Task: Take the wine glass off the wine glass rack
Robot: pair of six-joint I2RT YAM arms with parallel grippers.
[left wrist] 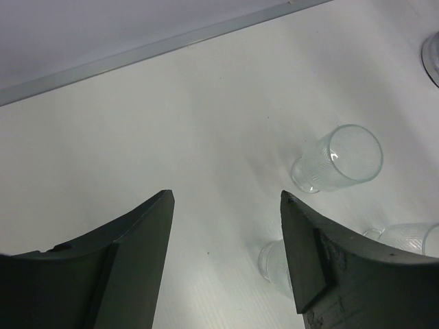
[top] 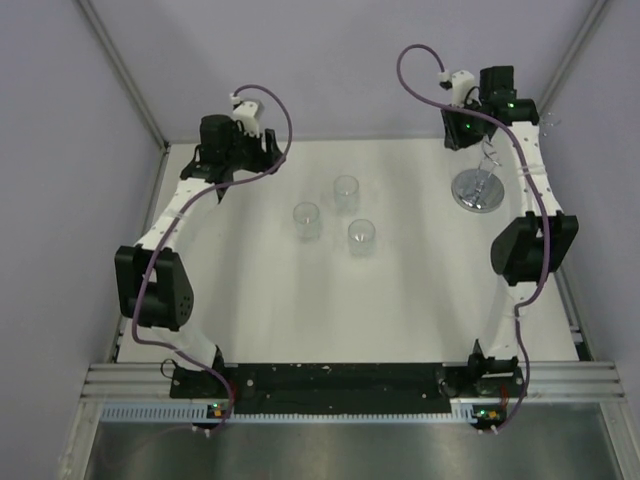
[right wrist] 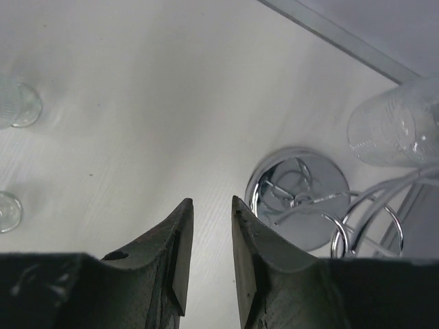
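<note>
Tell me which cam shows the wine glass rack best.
Right wrist: the wine glass rack is close up, shiny base and wire loops clear. Top external shows it small, partly behind the right arm. Left wrist catches only a sliver at the right edge, likely its base.

The rack is mirror-bright silver. Its glass is clear and finely ribbed, like the three glasses on the white table. The fingers are black and the cables purple.
</note>
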